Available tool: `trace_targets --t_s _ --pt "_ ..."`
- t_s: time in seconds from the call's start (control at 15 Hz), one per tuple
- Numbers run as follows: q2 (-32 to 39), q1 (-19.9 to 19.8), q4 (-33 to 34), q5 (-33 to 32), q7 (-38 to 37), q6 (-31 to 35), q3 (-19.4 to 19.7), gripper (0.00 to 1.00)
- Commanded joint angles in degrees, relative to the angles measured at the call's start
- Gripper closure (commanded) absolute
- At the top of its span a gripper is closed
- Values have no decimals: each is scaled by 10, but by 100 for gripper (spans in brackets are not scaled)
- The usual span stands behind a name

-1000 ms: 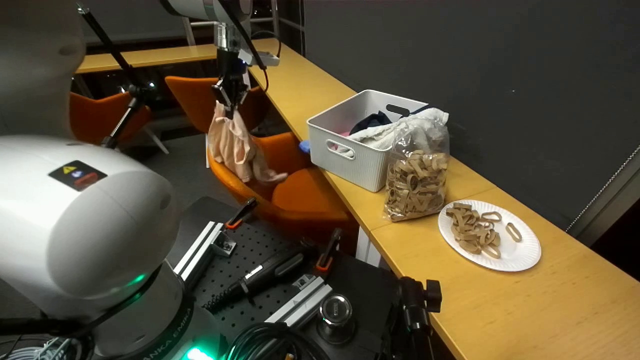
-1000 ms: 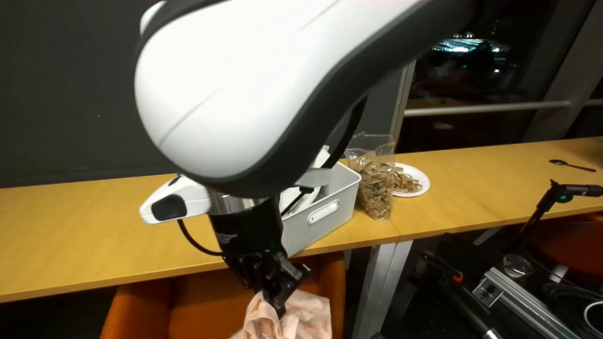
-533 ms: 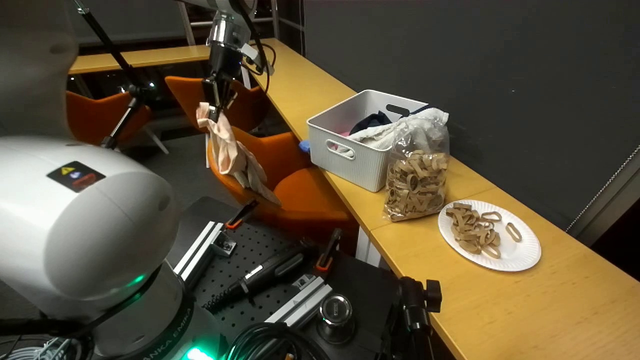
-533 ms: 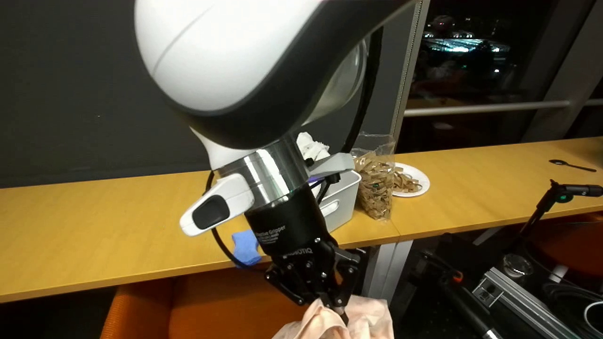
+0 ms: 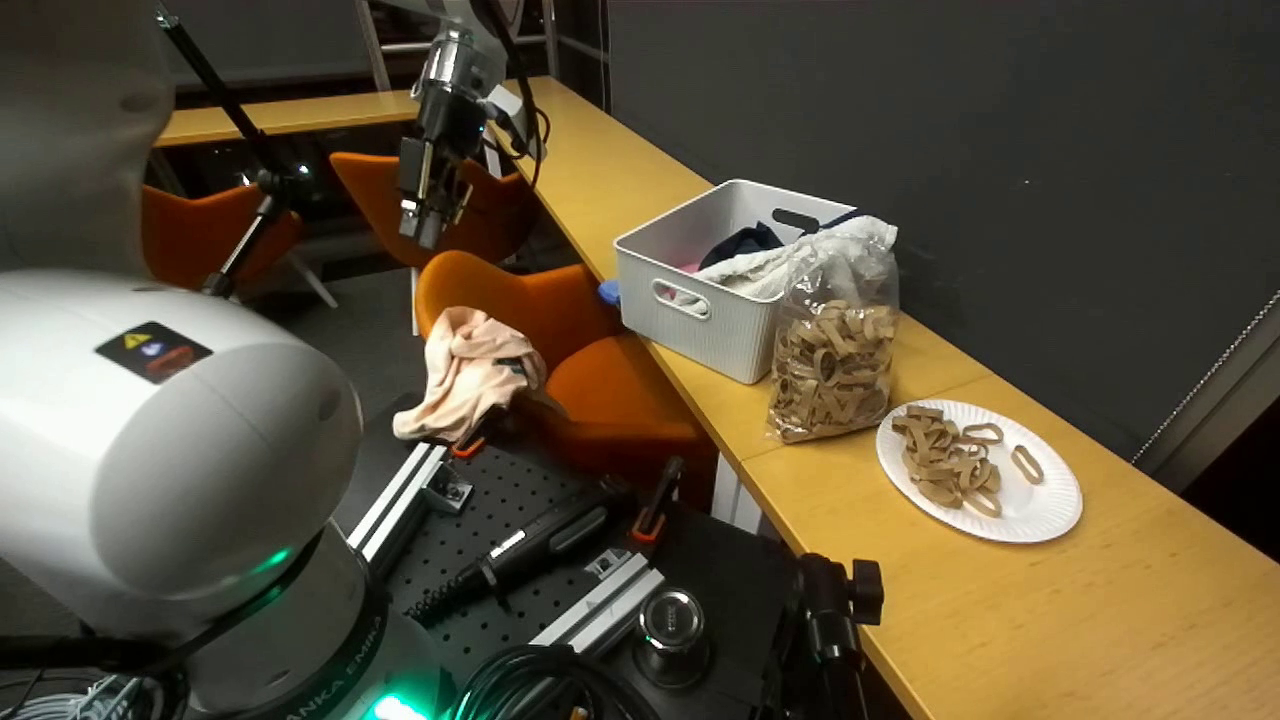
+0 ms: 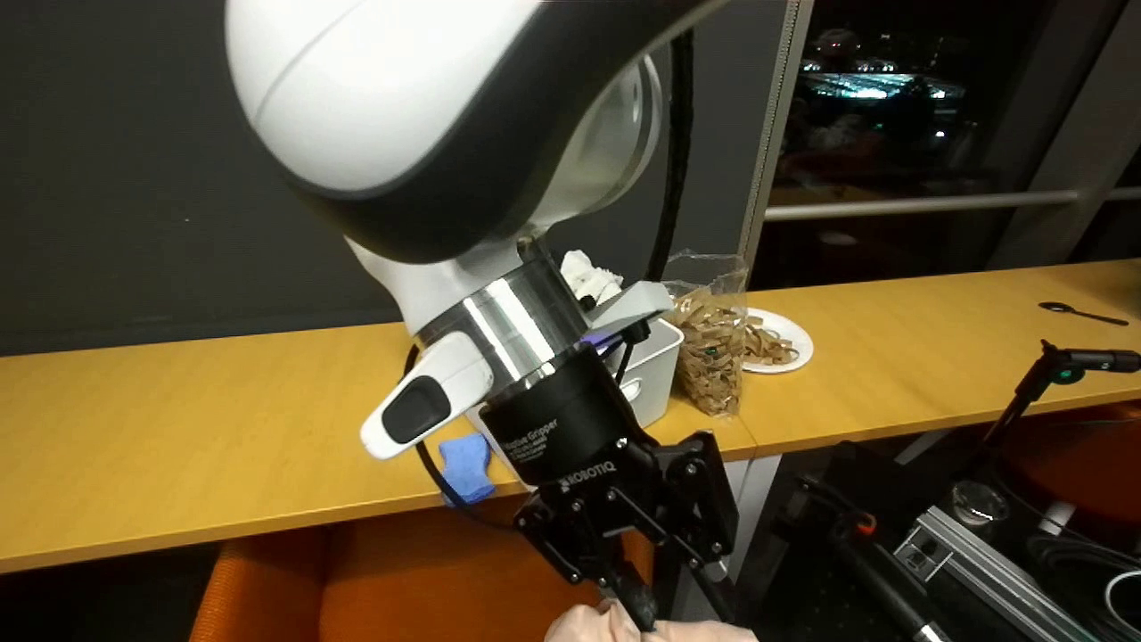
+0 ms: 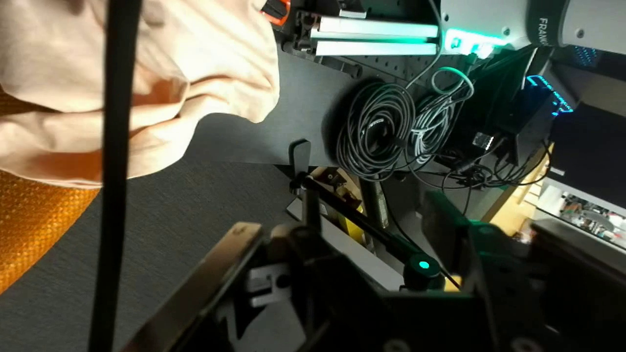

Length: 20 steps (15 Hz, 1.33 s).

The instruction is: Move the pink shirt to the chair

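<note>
Fingers spread and holding nothing, my gripper hangs above the pink shirt, which lies bunched over the rim of the orange chair rather than down on its seat. The placing looks nearly done, but the perch seems shaky: much of the shirt spills to the outside, and its own weight could draw it down onto the black mounting plate — whether the low end touches there already, I cannot tell. An orange-tipped clamp beside that end might catch the fabric should it need lifting, and a low sweep on my way out could hook a fold and drag the heap off. On the wooden table stand a white basket holding a dark cloth and a white cloth, a clear bag of tan loops, and a paper plate bearing more of them. In an exterior view a blue object lies at the table's edge and a dark spoon much farther along, with bright spots showing in the dark window — while the wrist view takes in a coil of cable and the dark floor.
</note>
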<state>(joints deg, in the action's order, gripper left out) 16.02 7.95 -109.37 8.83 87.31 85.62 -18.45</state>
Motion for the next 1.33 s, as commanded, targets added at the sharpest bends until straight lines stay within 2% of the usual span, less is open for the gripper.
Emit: trace_targets --t_s 0.0,0.13,0.33,0.8,1.13,1.2,1.27 --pt "23 7 44 9 -16 -25 19 12" --pt "26 5 54 5 -39 0 29 0" --pt "23 9 58 -15 -86 71 45 0" --pt "5 12 44 -109 -255 173 67 0" --pt "-35 3 23 -144 -370 220 78 0" --pt "-3 0 48 -128 -334 197 68 0" --pt "-10 -1 45 -131 -348 201 71 0"
